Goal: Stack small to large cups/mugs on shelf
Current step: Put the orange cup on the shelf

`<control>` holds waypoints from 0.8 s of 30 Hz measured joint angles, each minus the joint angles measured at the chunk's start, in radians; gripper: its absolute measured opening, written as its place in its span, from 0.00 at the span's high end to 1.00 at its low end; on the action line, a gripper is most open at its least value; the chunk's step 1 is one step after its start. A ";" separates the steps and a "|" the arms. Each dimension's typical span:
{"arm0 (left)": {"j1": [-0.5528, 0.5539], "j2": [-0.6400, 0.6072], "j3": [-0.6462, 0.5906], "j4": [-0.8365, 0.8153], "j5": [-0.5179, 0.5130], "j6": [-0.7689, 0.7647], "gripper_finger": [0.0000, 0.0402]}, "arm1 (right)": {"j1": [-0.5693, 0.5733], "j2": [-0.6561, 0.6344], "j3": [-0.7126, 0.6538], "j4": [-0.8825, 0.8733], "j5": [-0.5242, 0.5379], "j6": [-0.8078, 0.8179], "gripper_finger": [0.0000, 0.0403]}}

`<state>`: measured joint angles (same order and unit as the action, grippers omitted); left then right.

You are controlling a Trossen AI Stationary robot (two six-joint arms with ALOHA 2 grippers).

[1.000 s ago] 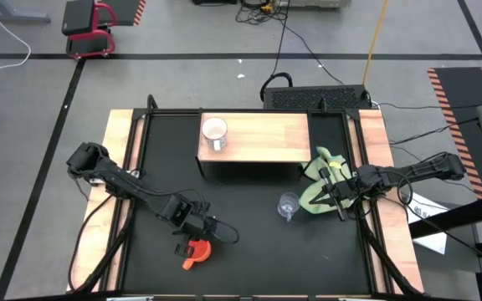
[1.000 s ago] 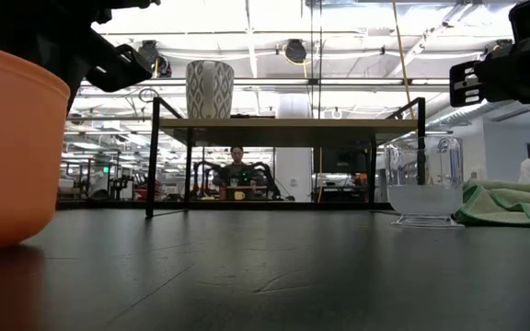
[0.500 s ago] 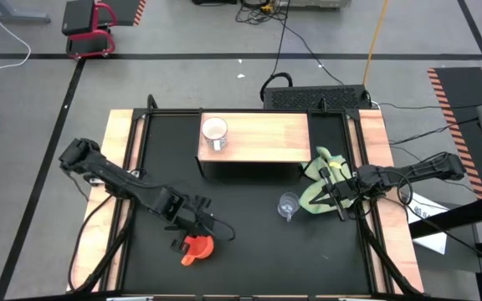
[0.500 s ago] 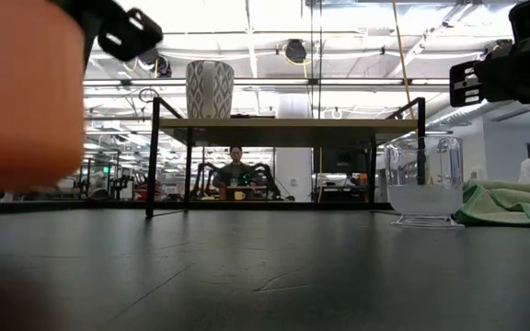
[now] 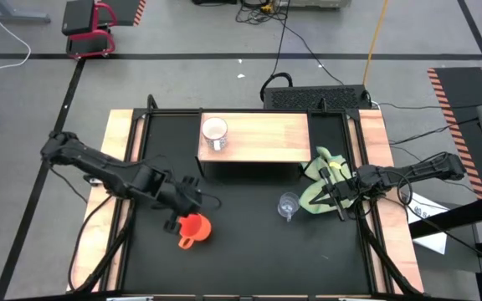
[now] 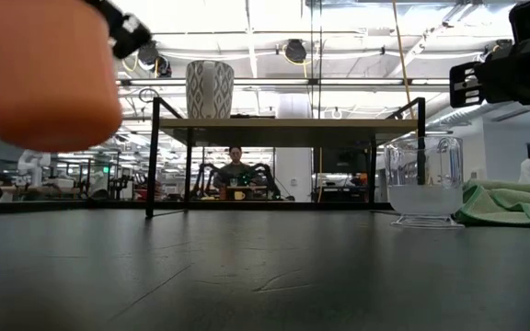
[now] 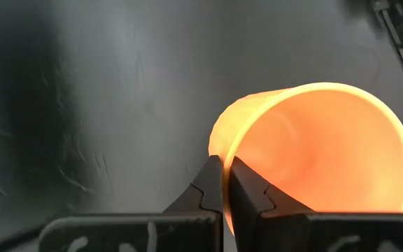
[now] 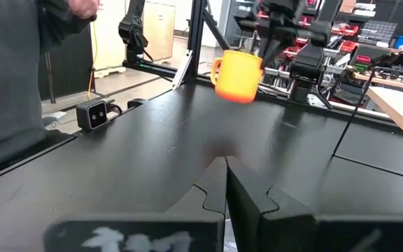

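— See that? The orange mug (image 5: pixel 192 227) was sitting on the worktop (image 5: pixel 249 251) a moment ago. Now it's off it: from table height it hangs clear above the black surface, and from the far side you can see a gap under it.

— What's got it?

— The left gripper (image 7: pixel 224 183). Its jaws are clenched on the mug's rim, one finger inside and one outside. The arm has also pulled back toward the left edge, with the mug now a little closer to the shelf (image 5: pixel 258 138).

— And the other arm?

— The right gripper (image 5: pixel 335 195) hasn't budged. It waits at the right side over the green cloth (image 5: pixel 318 186), jaws pressed together on nothing.

— Where are the rest?

— The white mug (image 5: pixel 215 132) already stands on the shelf's left end. The glass cup (image 5: pixel 288 205) is on the worktop, just beside the cloth.

— So what does the lift mean?

— I'd say the pick is done and the carry has begun. The orange one looks headed for the shelf, and the glass cup is untouched.
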<state>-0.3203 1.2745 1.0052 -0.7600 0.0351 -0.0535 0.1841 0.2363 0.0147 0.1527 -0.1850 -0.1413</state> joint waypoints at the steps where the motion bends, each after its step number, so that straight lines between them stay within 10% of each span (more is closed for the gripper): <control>1: 0.017 -0.019 -0.031 0.014 0.020 -0.007 0.99 | 0.000 0.000 0.000 0.000 0.000 -0.001 1.00; 24: 0.133 -0.420 -0.399 0.249 0.144 -0.164 0.99 | 0.000 0.000 0.000 0.000 0.000 -0.009 1.00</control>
<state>-0.1875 0.8545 0.6065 -0.5106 0.1789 -0.2175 0.1841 0.2363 0.0147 0.1528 -0.1849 -0.1505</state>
